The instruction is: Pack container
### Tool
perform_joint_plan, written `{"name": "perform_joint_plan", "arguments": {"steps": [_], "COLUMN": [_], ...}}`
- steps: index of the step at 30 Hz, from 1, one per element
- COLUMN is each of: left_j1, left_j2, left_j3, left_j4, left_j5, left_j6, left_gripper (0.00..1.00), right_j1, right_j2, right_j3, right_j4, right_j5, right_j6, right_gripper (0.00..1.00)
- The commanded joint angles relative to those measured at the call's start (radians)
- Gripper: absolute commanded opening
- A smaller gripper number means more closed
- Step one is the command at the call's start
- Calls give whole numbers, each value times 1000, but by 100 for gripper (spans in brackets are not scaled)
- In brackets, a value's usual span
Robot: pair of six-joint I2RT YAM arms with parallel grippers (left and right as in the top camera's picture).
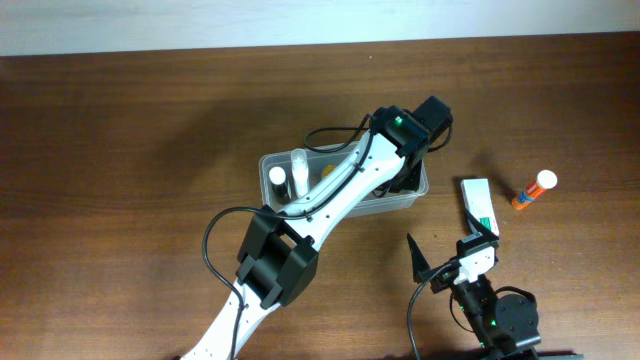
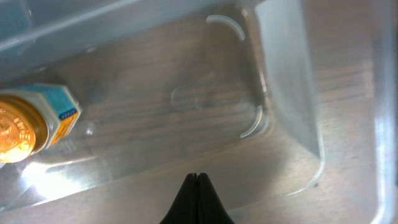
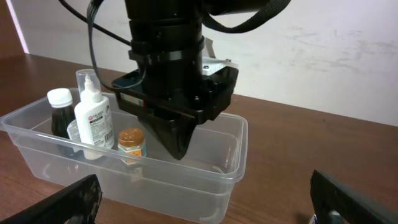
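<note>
container (image 1: 272, 160) on wooden surface (image 1: 120, 150) | left jaws pressed together, gripping nothing, tips down inside container's bare end | right jaws spread wide, empty, outside container, facing its long wall | bottles (image 3: 93, 118) in other end

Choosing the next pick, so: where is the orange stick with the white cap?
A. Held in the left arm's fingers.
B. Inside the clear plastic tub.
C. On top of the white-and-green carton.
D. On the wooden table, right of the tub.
D: the orange stick with the white cap lies on the wooden table, right of the clear plastic tub and the white-and-green carton, touching neither.
</note>
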Motion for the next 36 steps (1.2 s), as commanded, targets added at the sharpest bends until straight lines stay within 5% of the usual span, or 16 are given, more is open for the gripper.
{"name": "perform_joint_plan", "arguments": {"steps": [1,36], "left_j1": [5,-19], "left_j2": [6,-22], "left_j3": [8,31], "left_j4": [-20,-151], "left_j5": [-5,56], "left_j6": [-13,63], "left_gripper": [1,1], "right_j1": [-4,-4], "right_j2": [-6,-6], "right_j3": [-5,-5], "right_j4": [-7,-7], "right_j5": [8,8], "right_j6": [12,12], "right_gripper": [98,98]}}
